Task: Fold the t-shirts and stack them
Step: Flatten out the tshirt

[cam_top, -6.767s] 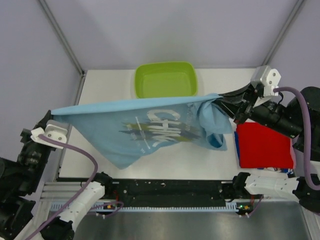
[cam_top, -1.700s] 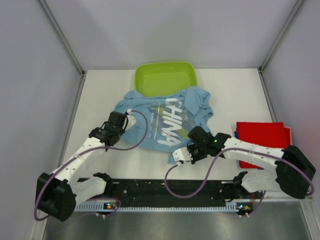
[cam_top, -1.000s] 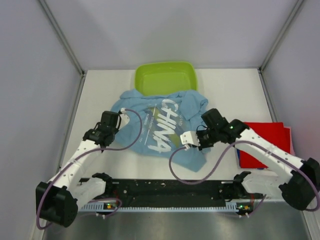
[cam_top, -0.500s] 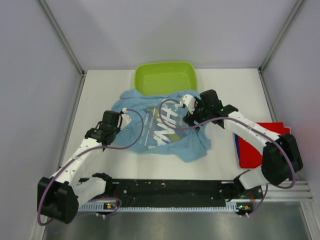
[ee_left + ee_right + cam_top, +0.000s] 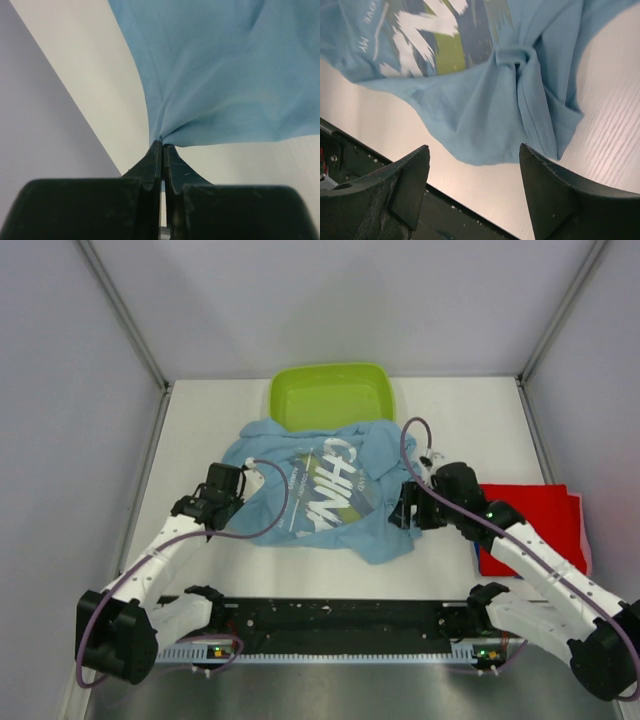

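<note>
Centrally on the bench (image 5: pixel 200 420), the light blue t-shirt (image 5: pixel 320 495) lies crumpled with its lettering up, its far edge lapping the near rim of the lime-green basin (image 5: pixel 275 400). Its left edge narrows to a point where the left gripper (image 5: pixel 161 147) has its jaws clamped together on a pinch of cloth. Its right edge is bunched in folds; the right gripper (image 5: pixel 405 508) hangs at that edge, jaws wide apart, holding nothing. Well to the right, the folded red t-shirt (image 5: pixel 535 525) sits by the bench's right edge. Bare bench shows left of the light blue t-shirt, along its near hem, and in the far right corner.
</note>
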You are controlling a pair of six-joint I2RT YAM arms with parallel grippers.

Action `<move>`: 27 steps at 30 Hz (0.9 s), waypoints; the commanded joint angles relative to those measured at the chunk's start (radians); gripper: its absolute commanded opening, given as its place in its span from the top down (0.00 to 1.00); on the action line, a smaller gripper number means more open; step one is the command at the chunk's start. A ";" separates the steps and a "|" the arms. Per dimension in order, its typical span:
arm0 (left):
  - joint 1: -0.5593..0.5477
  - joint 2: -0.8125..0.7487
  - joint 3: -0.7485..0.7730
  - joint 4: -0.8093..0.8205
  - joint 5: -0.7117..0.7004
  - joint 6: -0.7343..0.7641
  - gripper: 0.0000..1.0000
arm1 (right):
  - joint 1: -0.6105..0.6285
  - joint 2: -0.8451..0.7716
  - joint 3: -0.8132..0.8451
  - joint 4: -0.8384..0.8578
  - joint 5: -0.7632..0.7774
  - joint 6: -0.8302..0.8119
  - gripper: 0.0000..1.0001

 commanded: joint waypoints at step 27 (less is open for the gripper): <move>0.003 -0.085 0.003 -0.096 0.114 -0.080 1.00 | 0.001 -0.172 -0.392 0.166 0.187 0.419 1.00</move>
